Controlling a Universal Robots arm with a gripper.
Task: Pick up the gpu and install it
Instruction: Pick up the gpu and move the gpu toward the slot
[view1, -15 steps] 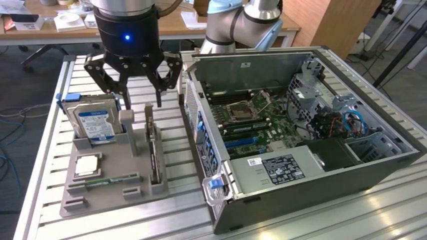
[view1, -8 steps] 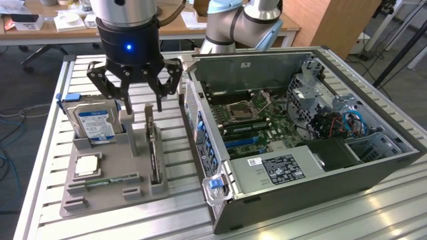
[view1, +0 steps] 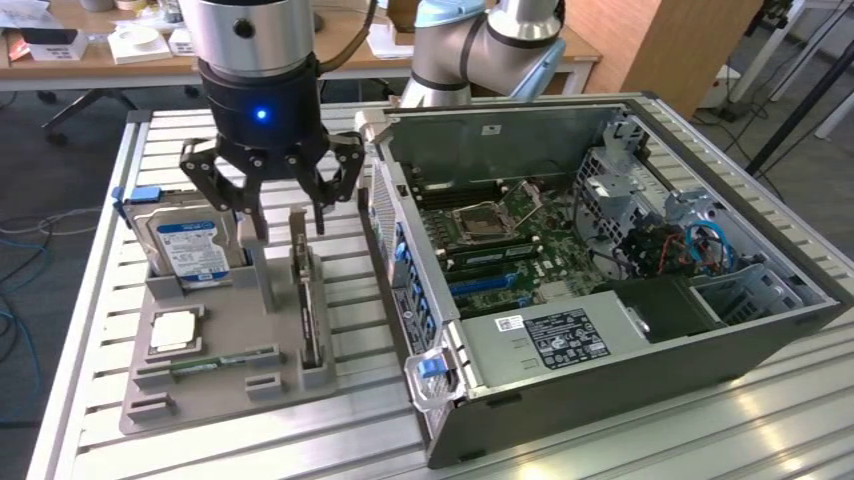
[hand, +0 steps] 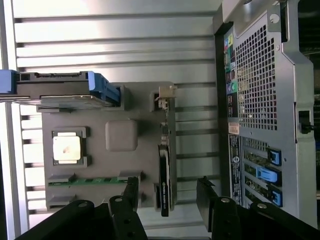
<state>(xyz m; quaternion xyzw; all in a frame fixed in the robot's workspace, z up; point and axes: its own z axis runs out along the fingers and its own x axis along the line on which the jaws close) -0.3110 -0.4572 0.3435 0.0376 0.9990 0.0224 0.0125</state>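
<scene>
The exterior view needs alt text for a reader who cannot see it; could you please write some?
The robot's open hand hangs right over the gpu, which stands on edge in a grey parts tray beside a hard drive. To the exterior view's right sits an open computer case, its motherboard exposed.

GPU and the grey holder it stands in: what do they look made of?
The gpu is a dark, flat card with a dull sheen, probably circuit board with a black plastic cover. Its end bracket looks like bare silver sheet metal, pale and catching light. The holder is an even matte grey with formed slots and no glare, so likely plastic, possibly printed.
</scene>
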